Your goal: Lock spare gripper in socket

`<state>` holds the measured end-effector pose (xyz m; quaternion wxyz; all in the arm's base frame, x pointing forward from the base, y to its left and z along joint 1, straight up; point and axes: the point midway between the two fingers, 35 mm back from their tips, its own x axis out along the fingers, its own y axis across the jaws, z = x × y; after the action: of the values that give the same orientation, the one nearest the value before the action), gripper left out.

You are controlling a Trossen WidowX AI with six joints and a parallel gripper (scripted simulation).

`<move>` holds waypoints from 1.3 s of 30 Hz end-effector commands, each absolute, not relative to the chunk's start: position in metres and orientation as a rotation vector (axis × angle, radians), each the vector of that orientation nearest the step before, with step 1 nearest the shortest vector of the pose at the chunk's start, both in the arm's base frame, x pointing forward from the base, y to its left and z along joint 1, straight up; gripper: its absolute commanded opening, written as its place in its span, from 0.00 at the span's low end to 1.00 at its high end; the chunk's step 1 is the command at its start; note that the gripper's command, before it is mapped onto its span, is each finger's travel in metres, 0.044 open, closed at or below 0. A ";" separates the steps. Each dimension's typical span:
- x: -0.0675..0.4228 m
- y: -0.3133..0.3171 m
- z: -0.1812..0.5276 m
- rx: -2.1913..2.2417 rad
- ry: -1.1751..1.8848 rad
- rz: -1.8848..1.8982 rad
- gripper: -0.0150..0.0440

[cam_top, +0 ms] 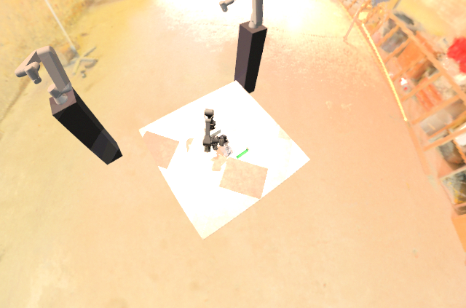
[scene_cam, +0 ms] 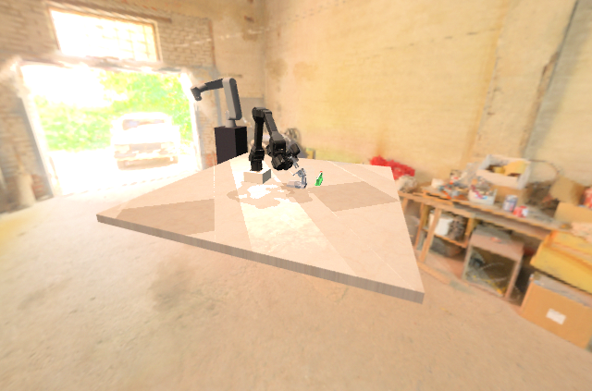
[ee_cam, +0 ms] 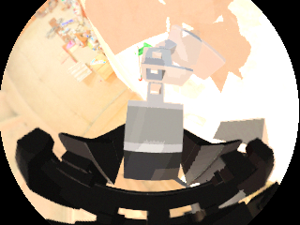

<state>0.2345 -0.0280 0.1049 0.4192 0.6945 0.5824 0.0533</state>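
My gripper [ee_cam: 152, 124] [cam_top: 222, 143] [scene_cam: 289, 164] is shut on the spare gripper [ee_cam: 153, 122], a grey block that fills the space between my fingers. Its narrow spigot [ee_cam: 154, 90] points at the small grey mount [ee_cam: 157, 63] [cam_top: 227, 151] [scene_cam: 302, 179], which stands on the white table [cam_top: 210, 207] [scene_cam: 305, 243]. The spigot's tip is right at the mount's socket; I cannot tell whether it is inside. The green lock pin [cam_top: 242, 153] [scene_cam: 318, 179] [ee_cam: 145, 47] lies loose on the table just beyond the mount.
Two grey arms stand on dark pillars [cam_top: 250, 56] [cam_top: 84, 127] beside the table; one pillar [scene_cam: 230, 140] shows behind my arm. A separate pale block [scene_cam: 257, 177] is close to the mount. Cluttered shelves [scene_cam: 477, 214] line the right wall.
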 end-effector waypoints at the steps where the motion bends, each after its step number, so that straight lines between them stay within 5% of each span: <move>1: 0.239 -0.027 0.101 1.756 1.454 0.139 0.25; 39: 0.270 -0.028 0.068 1.754 1.453 0.141 0.25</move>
<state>0.2649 -0.0271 0.0673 0.4153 0.6957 0.5838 0.0520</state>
